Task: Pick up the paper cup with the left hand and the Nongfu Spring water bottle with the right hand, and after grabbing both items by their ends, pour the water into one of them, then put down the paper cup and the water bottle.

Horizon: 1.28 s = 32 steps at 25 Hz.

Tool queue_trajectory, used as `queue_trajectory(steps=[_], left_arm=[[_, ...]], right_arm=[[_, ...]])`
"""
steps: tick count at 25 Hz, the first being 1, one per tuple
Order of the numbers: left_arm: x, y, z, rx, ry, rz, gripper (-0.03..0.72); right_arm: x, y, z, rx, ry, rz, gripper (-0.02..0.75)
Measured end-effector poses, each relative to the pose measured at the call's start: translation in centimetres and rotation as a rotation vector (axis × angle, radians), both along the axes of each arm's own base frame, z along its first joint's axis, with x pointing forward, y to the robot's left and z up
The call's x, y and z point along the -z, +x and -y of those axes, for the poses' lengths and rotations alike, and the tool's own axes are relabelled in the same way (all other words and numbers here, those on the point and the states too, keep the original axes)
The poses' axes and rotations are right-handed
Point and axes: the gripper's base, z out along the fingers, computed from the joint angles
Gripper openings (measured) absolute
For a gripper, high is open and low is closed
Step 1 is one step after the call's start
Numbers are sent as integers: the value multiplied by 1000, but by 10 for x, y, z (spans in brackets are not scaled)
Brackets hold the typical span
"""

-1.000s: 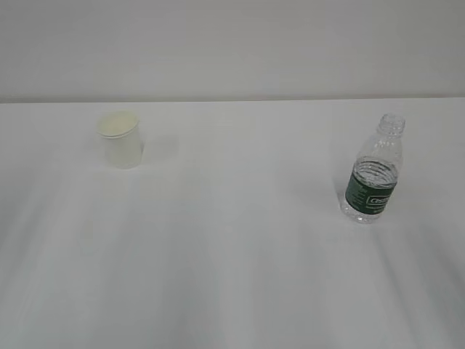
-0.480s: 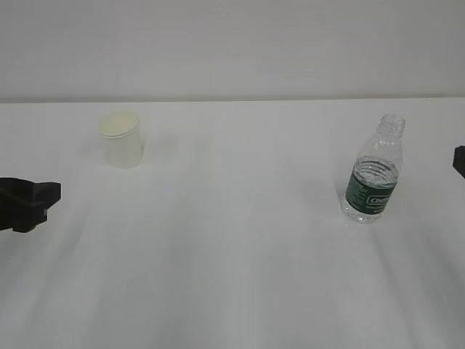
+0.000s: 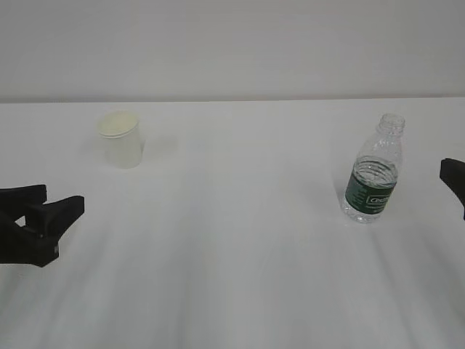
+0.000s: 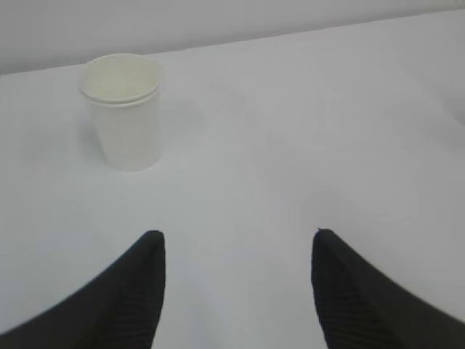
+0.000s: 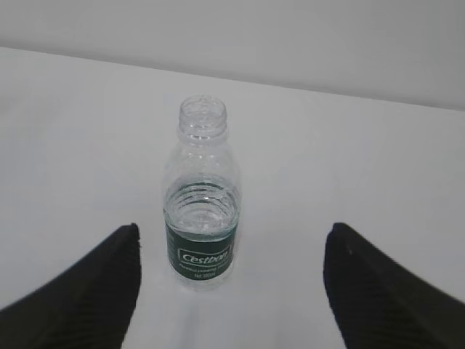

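While both pincers gape empty: cream tapered paper cup, capless green-banded bottle.

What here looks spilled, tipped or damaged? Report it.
Nothing stands out. The paper cup and the uncapped water bottle both stand upright, apart, on a dry white table; no spill shows.
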Motion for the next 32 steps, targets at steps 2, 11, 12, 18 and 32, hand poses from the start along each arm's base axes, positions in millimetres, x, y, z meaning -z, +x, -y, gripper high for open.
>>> queue_trajectory(steps=[2, 11, 12, 18, 32], left_arm=[[1, -7, 1, 32, -10, 35, 453], [4, -27, 0, 87, -48, 109, 452], [4, -27, 0, 88, -51, 112, 452], [6, -31, -6, 26, -75, 112, 452], [12, -25, -10, -38, -94, 99, 452]], right_arm=[[3, 3, 0, 2, 7, -6, 588], [26, 25, -9, -57, 35, -36, 587], [29, 27, -10, -64, 36, -41, 588], [42, 34, -13, -75, 66, -55, 588], [93, -2, -9, -35, 202, 4, 588]])
